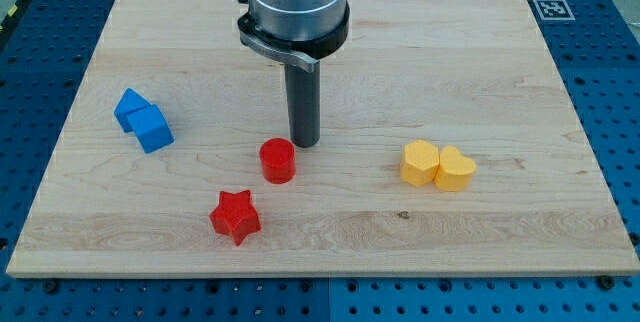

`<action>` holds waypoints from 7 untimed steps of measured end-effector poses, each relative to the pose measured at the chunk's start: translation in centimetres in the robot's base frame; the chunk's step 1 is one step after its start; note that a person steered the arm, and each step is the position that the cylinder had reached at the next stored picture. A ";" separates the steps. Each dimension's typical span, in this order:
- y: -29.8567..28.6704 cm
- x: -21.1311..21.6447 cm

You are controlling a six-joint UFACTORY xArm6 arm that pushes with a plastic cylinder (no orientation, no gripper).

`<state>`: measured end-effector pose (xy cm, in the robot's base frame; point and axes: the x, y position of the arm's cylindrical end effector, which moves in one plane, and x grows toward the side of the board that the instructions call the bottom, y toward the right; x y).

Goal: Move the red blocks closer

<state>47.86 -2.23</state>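
1. A pale wooden board (480, 52) lies on a blue perforated table (620, 82), and a small black-and-white marker tag (552, 8) sits at the board's corner at the view's top right.
2. The arm (296, 7) comes down from the view's top centre as a wide grey cylinder with a dark collar, and it ends in a straight dark rod.
3. My tip (304, 145) rests on the board near the middle; there is no gripper here, only the bare rod, and it holds nothing.
4. The red round block (277, 160) stands just beside my tip, toward the view's lower left of it; I cannot tell whether the two touch.
5. The red star block (235, 216) lies nearer the view's bottom and a little to the left of the red round block, close to it but with bare wood between them.
6. Two blue blocks (143, 121) sit pressed together at the view's left, well apart from the red ones; their exact shapes are hard to make out.
7. Two yellow blocks (438, 165) sit touching side by side at the view's right, the right-hand one looking heart-shaped, well apart from my tip.
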 end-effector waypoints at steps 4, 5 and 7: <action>-1.2 0.3; -7.8 1.4; -11.2 6.7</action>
<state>54.54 -13.45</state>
